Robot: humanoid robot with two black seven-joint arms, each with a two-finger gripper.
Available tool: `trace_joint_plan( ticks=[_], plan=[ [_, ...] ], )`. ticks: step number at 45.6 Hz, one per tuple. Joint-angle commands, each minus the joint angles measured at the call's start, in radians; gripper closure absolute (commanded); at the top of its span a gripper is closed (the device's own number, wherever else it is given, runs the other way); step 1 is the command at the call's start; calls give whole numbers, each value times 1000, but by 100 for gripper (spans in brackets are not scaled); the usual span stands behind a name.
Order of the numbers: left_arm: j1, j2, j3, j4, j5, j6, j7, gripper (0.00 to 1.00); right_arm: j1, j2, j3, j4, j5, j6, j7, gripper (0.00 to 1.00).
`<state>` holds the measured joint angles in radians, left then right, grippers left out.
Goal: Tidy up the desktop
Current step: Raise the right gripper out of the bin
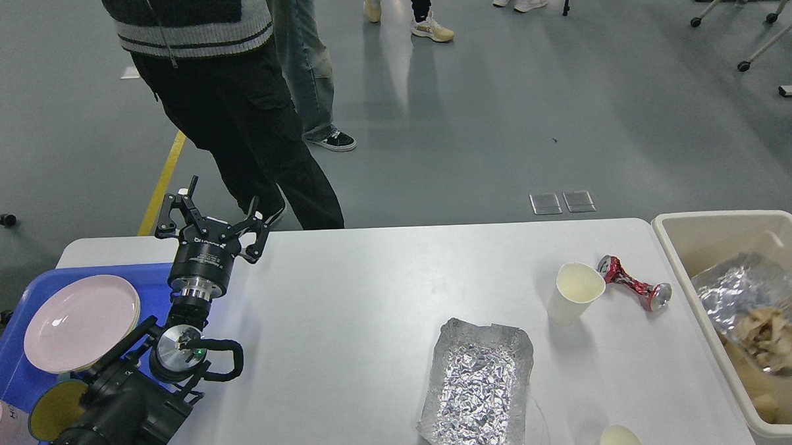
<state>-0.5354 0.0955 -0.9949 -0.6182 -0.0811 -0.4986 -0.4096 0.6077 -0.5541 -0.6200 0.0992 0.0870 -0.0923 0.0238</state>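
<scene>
nearest, a crumpled rectangular foil tray [475, 386] lies on the wide white desktop [347, 329], which fills the lower view. behind it a cream paper cup [573, 293] stands just beside a crushed red metal can [634, 283]. far left, the left gripper [212, 216] hovers, fingers spread, empty, past the blue plastic tray [9, 377].

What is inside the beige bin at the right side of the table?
The beige bin holds a crumpled clear plastic bag with brownish scraps in it. Whatever lies under them is covered.
</scene>
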Motion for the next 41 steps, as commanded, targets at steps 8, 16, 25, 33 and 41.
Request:
trace_joint_plan(
  ticks=[8,16,25,33,41],
  plan=[
    [0,0,-1,0,0,0,0,4,-2,0,2,0,-1,-1,1,0],
    [0,0,-1,0,1,0,0,4,110,-12,-3,8,-9,6,-1,0],
    [0,1,-1,0,0,0,0,4,340,-15,-153,59,-13,114,-1,0],
    [-1,0,1,0,0,0,0,4,641,-27,-303,160,-13,353,1,0],
    [0,0,1,0,0,0,0,4,931,-32,-356,402,-16,532,-1,0]
  ],
)
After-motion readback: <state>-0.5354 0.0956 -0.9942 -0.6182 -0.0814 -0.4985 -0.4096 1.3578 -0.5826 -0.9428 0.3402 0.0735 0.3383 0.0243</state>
